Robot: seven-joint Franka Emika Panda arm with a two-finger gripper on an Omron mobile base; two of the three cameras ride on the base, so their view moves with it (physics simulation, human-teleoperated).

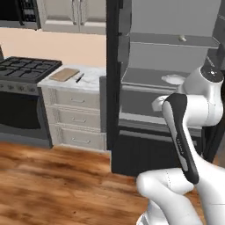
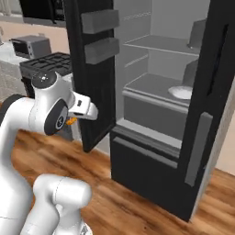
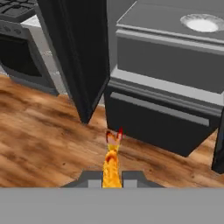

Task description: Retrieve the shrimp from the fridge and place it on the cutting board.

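Note:
My gripper [image 3: 112,178] is shut on the shrimp [image 3: 112,162], a small curved orange piece with a red tail that sticks out between the two dark fingertips [image 3: 91,177]. It hangs above the wooden floor in front of the open fridge [image 3: 162,57]. In the right base view the shrimp [image 2: 70,121] peeks out beside the arm's joint, left of the fridge door [image 2: 94,78]. The light-brown cutting board [image 1: 64,74] lies on the marble counter [image 1: 90,81] to the left of the fridge [image 1: 149,55], well away from the hand.
A round white plate [image 1: 173,79] sits on a fridge shelf and a small beige mushroom [image 1: 182,38] on the shelf above. A dark knife [image 1: 79,78] lies by the board. The black stove [image 1: 24,68] stands left of the counter. The fridge's right door [image 2: 206,105] stands open.

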